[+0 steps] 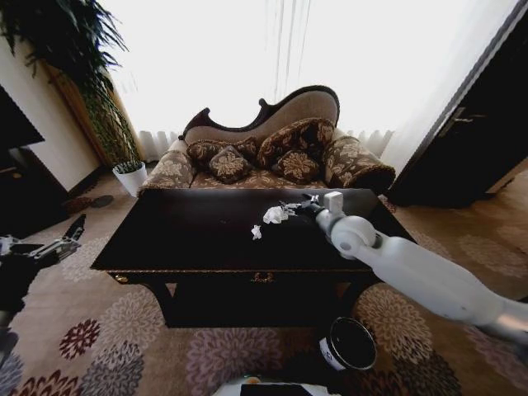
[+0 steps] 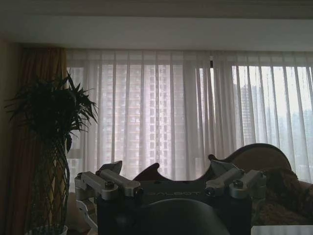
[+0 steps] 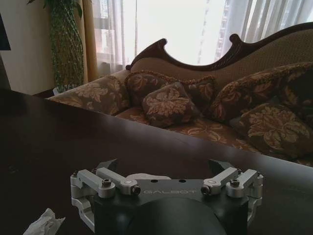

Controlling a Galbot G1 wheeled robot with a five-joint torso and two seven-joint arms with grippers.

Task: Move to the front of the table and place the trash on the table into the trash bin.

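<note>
A sofa (image 1: 272,148) with flowery pillows (image 1: 297,161) sits by bright curtains (image 1: 272,58). A tall plant (image 1: 70,58) stands in a white pot (image 1: 130,176). The carpet (image 1: 124,330) has big flowers.

place: home living room | 12 o'clock: carved sofa (image 1: 272,148) with floral cushions, sheer curtains (image 1: 247,58) | 10 o'clock: potted plant (image 1: 99,91) | floor: flowered carpet (image 1: 99,330) | centre: dark wooden worktop (image 1: 190,239)

Head view high, facing down over table (image 1: 206,239) toward sofa (image 1: 272,153); right wrist low over tabletop, close behind its gripper (image 3: 166,172), sharing sofa; left wrist facing curtains (image 2: 161,112).
</note>
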